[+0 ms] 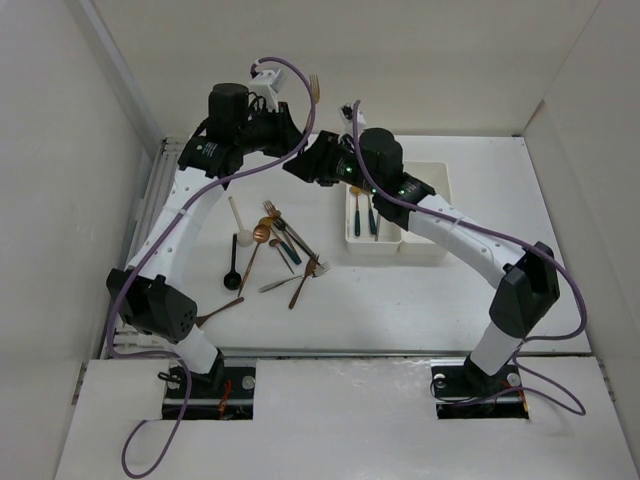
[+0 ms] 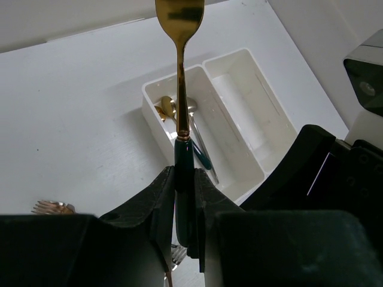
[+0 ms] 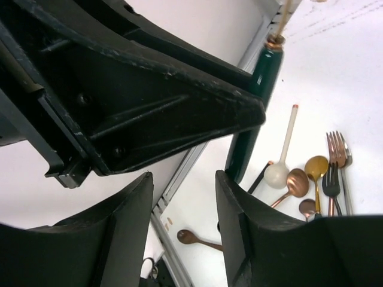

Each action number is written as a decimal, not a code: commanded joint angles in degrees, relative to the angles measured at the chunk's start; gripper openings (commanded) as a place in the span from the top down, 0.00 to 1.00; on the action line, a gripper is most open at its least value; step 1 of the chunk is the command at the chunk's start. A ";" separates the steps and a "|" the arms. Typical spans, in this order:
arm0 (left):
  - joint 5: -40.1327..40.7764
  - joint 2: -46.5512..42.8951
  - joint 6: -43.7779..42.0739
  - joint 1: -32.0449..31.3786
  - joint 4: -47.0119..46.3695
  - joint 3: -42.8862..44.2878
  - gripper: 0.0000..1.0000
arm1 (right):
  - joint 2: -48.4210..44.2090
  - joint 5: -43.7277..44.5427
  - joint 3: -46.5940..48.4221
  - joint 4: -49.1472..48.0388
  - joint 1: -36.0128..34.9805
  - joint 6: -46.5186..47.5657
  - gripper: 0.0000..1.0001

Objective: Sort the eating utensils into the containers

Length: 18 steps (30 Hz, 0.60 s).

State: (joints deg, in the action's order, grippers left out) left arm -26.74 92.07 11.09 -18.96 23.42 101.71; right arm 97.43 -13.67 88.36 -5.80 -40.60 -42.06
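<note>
My left gripper is shut on the dark green handle of a gold fork, which stands tines-up above the table. My right gripper is open, level with that handle; the handle lies just beyond its right finger, not between the jaws. In the top view both grippers meet left of the containers. The left bin holds a gold spoon and other dark-handled pieces. Several loose utensils lie on the table's left half.
A white spoon, a black spoon and a brown wooden spoon lie left of the pile. White walls enclose the table; a metal rail runs along its left edge. The right bin shows a bare floor.
</note>
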 commanded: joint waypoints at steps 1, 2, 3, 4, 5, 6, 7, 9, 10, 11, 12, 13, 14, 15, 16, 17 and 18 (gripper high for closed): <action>0.99 -3.21 -0.19 0.15 -1.53 1.12 1.00 | -3.37 3.91 -0.90 2.45 -0.36 -0.91 0.49; 0.99 -3.21 -0.80 0.15 -1.53 1.12 1.00 | -4.08 4.79 -0.91 3.25 -0.36 -0.31 0.49; 1.51 -3.21 -0.81 0.15 -1.53 1.12 1.00 | -4.09 5.40 -0.91 4.04 -0.36 -0.30 0.49; 1.52 -3.21 -0.81 0.15 -1.53 1.12 1.00 | -4.09 6.02 -0.91 4.74 -0.36 -0.30 0.49; 1.52 -3.21 -0.81 0.15 -1.53 1.12 1.00 | -4.70 6.02 -0.91 5.36 -0.36 0.22 0.49; 2.04 -2.69 -1.42 0.15 -1.53 1.12 1.00 | -4.70 6.03 -0.91 6.23 -0.36 0.23 0.49; 2.04 -2.69 -1.42 0.15 -1.53 1.12 1.00 | -4.70 6.63 -0.91 6.76 -0.36 0.23 0.49; 2.04 -2.16 -1.42 0.15 -1.53 1.64 1.00 | -5.31 8.04 -0.91 7.82 -0.89 0.23 0.49; 2.04 -2.16 -1.42 0.15 -1.53 1.65 1.00 | -5.32 9.00 -0.91 8.61 -0.89 0.23 0.49; 2.04 -2.16 -1.42 0.15 -1.53 1.65 1.00 | -5.32 10.93 -0.91 8.62 -0.89 0.23 0.49; 2.04 -2.16 -1.42 0.15 -1.53 1.65 1.00 | -5.32 11.56 -0.91 8.62 -0.89 0.23 0.47; 1.44 -2.16 -1.42 0.15 -1.53 1.04 1.00 | -4.80 11.56 -0.91 8.62 -0.89 0.23 0.47; 1.43 -2.16 -1.42 0.15 -1.53 1.03 1.00 | -4.27 11.56 -0.91 8.62 -0.89 0.23 0.47; 1.43 -1.64 -0.90 0.15 -1.53 1.03 1.00 | -3.48 11.56 0.75 8.62 -0.89 0.23 0.47; 0.91 -1.63 -0.90 0.15 -1.53 1.03 1.00 | -1.99 11.56 1.37 8.62 -0.89 0.23 0.47; 0.90 -1.63 -0.20 0.15 -1.53 0.51 1.00 | -1.37 11.04 2.08 8.62 -0.89 0.23 0.47; 0.21 -1.63 -0.19 0.15 -1.53 0.51 1.00 | -0.75 11.03 3.13 8.62 -0.89 0.23 0.47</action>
State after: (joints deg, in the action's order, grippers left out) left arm -25.06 92.07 10.41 -18.90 23.46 101.71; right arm 95.35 -3.90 87.81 3.36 -40.95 -42.24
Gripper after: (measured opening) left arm 0.127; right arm 0.528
